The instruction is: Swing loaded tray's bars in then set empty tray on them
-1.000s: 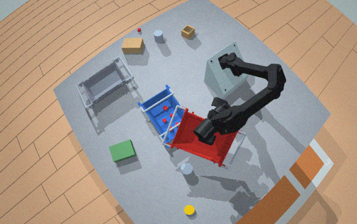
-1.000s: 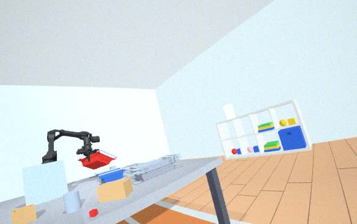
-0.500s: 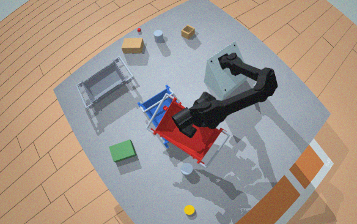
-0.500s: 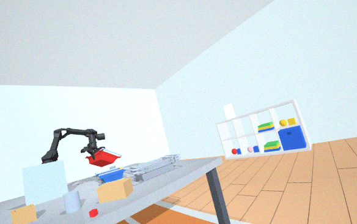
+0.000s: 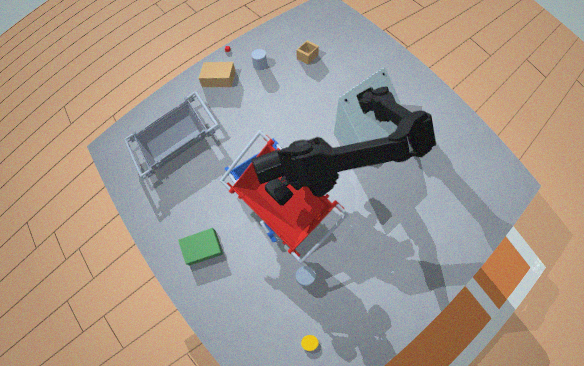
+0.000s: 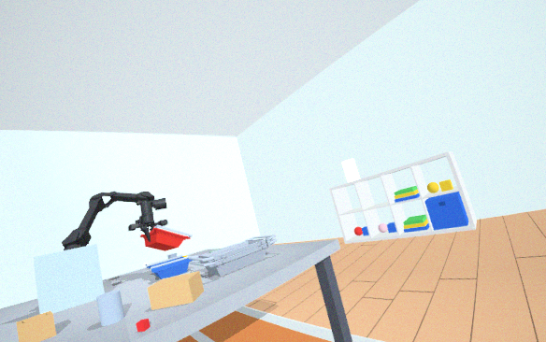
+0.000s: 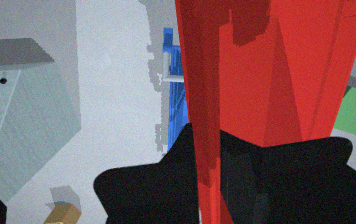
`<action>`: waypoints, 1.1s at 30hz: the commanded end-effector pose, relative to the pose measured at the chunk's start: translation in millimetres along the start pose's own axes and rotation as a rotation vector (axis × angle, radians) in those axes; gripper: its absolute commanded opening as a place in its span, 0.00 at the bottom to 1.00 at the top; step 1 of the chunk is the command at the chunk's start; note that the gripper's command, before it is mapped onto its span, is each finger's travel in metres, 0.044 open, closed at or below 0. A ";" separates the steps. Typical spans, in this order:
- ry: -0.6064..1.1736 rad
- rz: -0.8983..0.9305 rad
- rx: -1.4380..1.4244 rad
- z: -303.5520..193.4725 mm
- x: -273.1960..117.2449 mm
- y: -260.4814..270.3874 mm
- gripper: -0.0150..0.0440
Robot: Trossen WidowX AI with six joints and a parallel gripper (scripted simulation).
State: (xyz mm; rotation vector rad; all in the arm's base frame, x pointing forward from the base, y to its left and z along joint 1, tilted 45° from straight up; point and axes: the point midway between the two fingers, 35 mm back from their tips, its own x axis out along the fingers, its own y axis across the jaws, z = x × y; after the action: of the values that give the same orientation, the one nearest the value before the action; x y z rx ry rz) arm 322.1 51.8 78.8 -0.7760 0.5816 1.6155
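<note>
The black parallel-jaw gripper [image 5: 276, 181] [image 6: 149, 237] [image 7: 195, 127], nearly closed, clamped the red plastic tray [image 5: 285, 210] [image 6: 165, 239] [image 7: 250, 90] above the blue plastic tray [image 5: 243, 167] [image 6: 170, 267] [image 7: 176, 100]; placing seemed underway; next came aligning, then lowering level.

Empty tray [image 5: 280, 212] [image 6: 165, 239] [image 7: 250, 90] above loaded tray [image 5: 270, 235] [image 6: 170, 268] [image 7: 176, 100], seemingly clear of it

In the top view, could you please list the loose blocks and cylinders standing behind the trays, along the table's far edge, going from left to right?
Tan block, red cube, blue-grey cylinder, open tan box.
</note>
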 end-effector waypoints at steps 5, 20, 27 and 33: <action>-0.034 -0.033 0.104 -38.4 -7.1 -3.3 0.25; -0.064 -0.046 0.187 -68.0 -7.9 -0.1 0.25; -0.064 -0.046 0.187 -68.0 -7.9 -0.1 0.25; -0.064 -0.046 0.187 -68.0 -7.9 -0.1 0.25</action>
State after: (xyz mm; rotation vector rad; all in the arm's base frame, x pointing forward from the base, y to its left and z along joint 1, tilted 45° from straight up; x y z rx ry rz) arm 331.7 0.5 38.5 -0.5924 0.6646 1.5297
